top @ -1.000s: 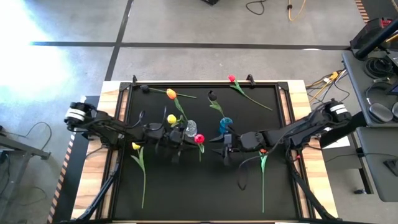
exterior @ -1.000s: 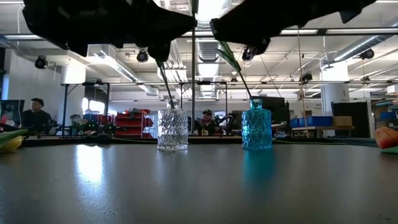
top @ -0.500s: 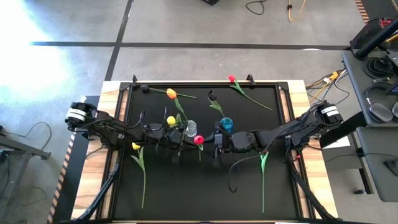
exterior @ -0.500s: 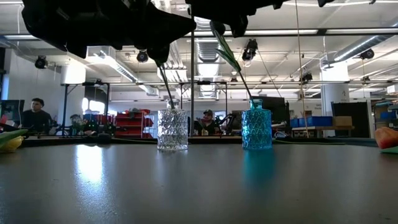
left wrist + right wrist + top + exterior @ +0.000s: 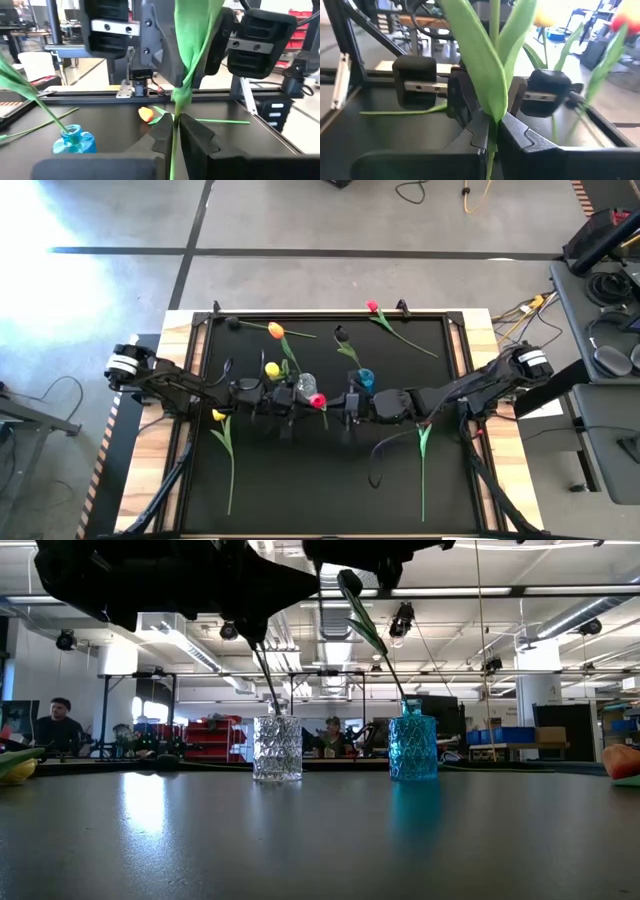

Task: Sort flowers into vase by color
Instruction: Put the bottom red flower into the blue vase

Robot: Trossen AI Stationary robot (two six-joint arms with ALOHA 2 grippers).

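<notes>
A red flower (image 5: pixel 316 400) is held over the middle of the table between my two grippers, which face each other. My left gripper (image 5: pixel 298 401) is shut on its green stem, and so is my right gripper (image 5: pixel 336 403). Just beyond them stand a clear vase (image 5: pixel 305 385) with a yellow flower (image 5: pixel 272 369) leaning out of it, and a blue vase (image 5: pixel 365 378) holding a leafy stem (image 5: pixel 362 628). An orange flower (image 5: pixel 275 330) leans out of the clear vase too, and another red flower (image 5: pixel 372 307) lies on the mat near the far edge. My left gripper pinches the red flower's stem (image 5: pixel 174 131) between its two fingers, just under the base of a long leaf. The fingers come in level from the table's left and lie across the upright stem. My right gripper pinches the same stem at the base of its leaves (image 5: pixel 493 131) between its two fingers. These fingers come in level from the table's right, across the stem. The leaves stand up above them.
A yellow flower (image 5: pixel 218 414) lies on the mat at the near left, its stem pointing at the near edge. Another green stem (image 5: pixel 422 455) lies at the near right. People sit in the room behind the table (image 5: pixel 58 725).
My right gripper has moved toward the table's left, up to my left gripper, and has shut on the red flower's stem. The red flower's head has shifted a little to the left.
</notes>
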